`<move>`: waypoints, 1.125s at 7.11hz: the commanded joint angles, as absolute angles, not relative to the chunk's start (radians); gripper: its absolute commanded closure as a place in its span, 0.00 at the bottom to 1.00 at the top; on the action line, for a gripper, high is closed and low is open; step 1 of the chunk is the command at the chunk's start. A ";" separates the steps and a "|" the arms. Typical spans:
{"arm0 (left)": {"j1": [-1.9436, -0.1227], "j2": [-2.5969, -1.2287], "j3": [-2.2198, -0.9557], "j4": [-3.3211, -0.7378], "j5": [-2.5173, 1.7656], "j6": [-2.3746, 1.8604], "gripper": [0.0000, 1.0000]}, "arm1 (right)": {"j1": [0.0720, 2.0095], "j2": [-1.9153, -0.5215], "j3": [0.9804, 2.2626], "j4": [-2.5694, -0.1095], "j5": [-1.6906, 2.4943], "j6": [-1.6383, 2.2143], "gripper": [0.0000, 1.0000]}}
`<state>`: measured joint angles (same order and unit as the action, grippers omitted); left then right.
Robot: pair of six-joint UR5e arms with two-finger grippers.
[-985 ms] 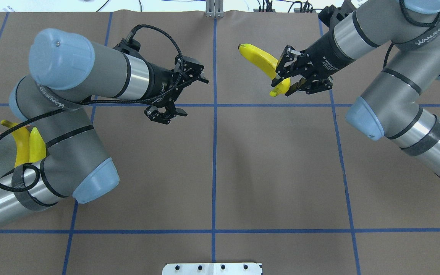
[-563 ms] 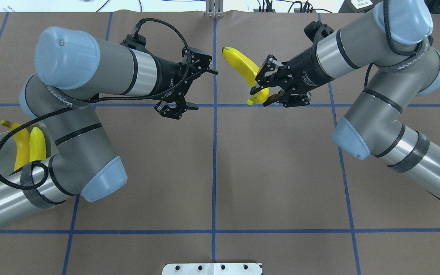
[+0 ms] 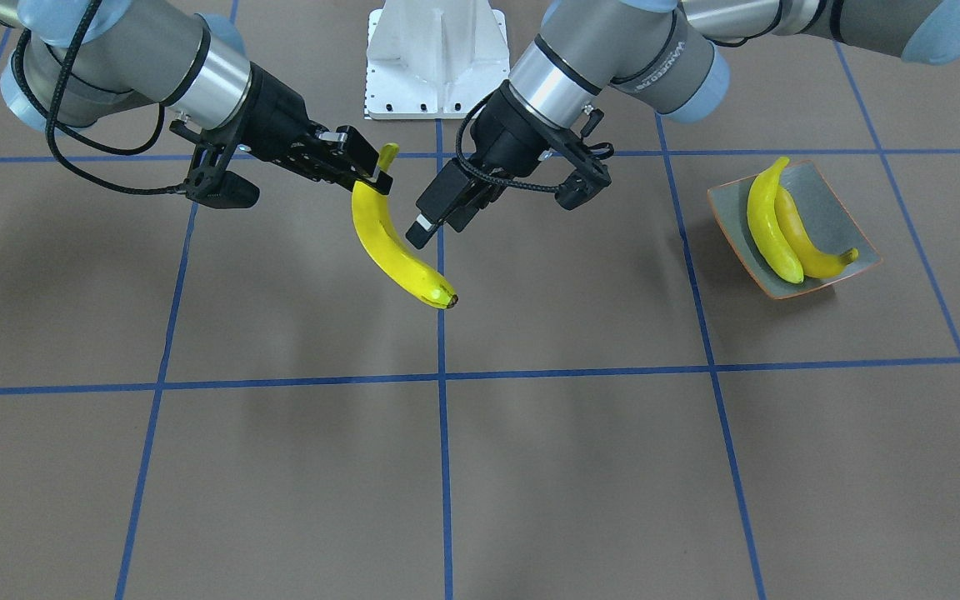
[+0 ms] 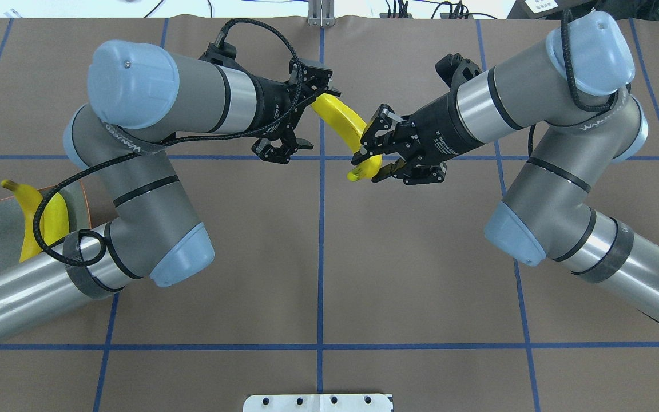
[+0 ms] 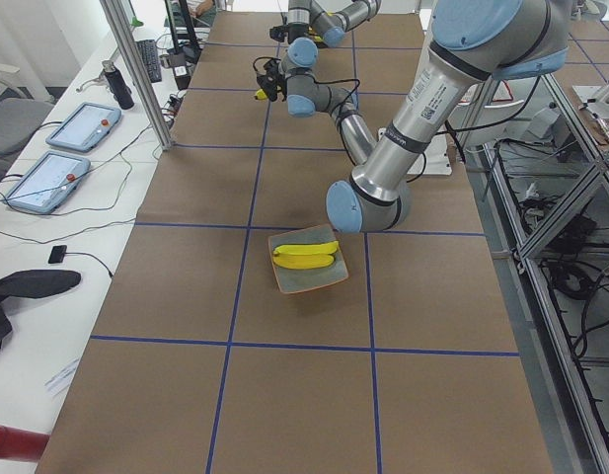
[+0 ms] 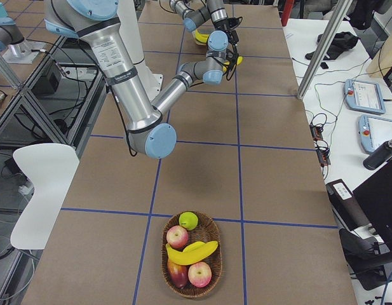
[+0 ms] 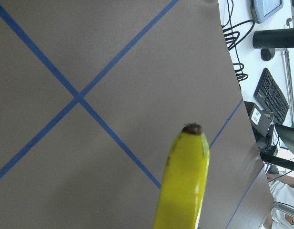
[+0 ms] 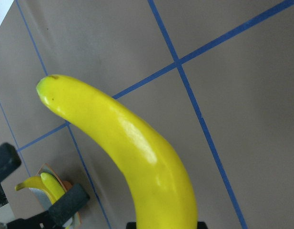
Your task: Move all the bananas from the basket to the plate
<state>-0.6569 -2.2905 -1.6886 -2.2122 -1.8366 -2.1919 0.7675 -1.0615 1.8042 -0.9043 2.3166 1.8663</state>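
Observation:
My right gripper (image 4: 369,163) is shut on the stem end of a yellow banana (image 4: 344,121) and holds it above the table's middle; it also shows in the front view (image 3: 392,250) and the right wrist view (image 8: 137,148). My left gripper (image 4: 301,117) is open, its jaws wide, right by the banana's free tip (image 7: 189,143); I cannot tell whether it touches. Two bananas (image 3: 767,225) lie on the grey-green plate (image 3: 855,225) at the table's left end. One banana (image 6: 192,252) lies in the wicker basket (image 6: 216,267) at the right end.
The basket also holds several apples (image 6: 177,236). The white robot base (image 3: 434,58) stands at the table's near edge. Blue tape lines (image 4: 321,240) cross the brown table. Both arms reach over the table's far middle.
The right gripper has carried the banana leftward toward the centre line. The left gripper has moved right to meet it and stays open. The bananas on the plate have not moved.

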 commanded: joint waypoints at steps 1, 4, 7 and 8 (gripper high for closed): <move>-0.654 -2.295 -1.677 -2.230 -1.829 -2.192 0.00 | 0.764 -1.060 1.819 -0.887 2.315 1.926 1.00; -0.635 -2.295 -1.681 -2.244 -1.829 -2.194 0.00 | 0.762 -1.068 1.809 -0.769 2.234 2.075 1.00; -0.632 -2.298 -1.678 -2.269 -1.816 -2.194 0.00 | 0.750 -1.069 1.805 -0.733 2.214 2.117 1.00; -0.624 -2.296 -1.677 -2.275 -1.813 -2.192 0.00 | 0.747 -1.069 1.804 -0.706 2.214 2.138 1.00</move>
